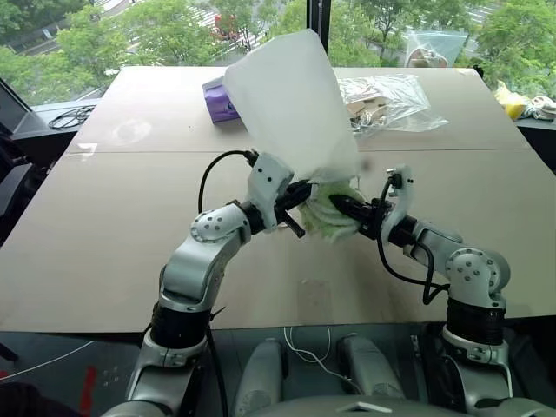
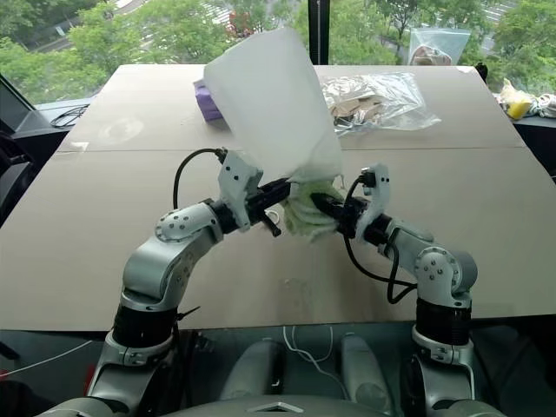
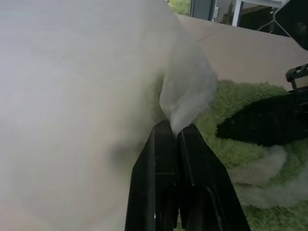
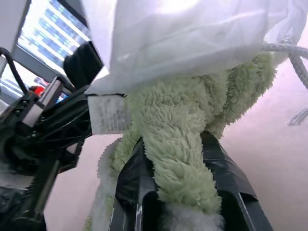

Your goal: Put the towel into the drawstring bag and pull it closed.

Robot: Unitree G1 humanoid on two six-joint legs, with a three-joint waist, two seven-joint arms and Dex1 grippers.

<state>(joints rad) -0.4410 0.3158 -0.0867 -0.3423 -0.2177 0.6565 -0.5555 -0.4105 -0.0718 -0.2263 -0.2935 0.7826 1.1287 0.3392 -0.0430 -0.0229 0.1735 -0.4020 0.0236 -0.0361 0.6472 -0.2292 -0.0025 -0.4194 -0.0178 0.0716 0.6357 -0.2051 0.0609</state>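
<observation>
The white translucent drawstring bag (image 1: 291,104) stands up in the air above the table, its mouth downward between my two grippers. My left gripper (image 1: 302,195) is shut on the bag's rim, the fabric pinched between its black fingers (image 3: 168,159). The fluffy light-green towel (image 1: 332,213) hangs at the bag's mouth, partly inside. My right gripper (image 1: 340,206) is shut on the towel, its fingers (image 4: 221,168) clamped around a green fold (image 4: 178,144). A white cord (image 4: 288,55) dangles from the mouth.
A purple packet (image 1: 217,100) lies on the table behind the bag. A clear plastic bag of beige items (image 1: 387,100) sits at the back right. The beige table (image 1: 104,234) has open room to the left and front. Yellow objects (image 1: 514,104) lie at the far right edge.
</observation>
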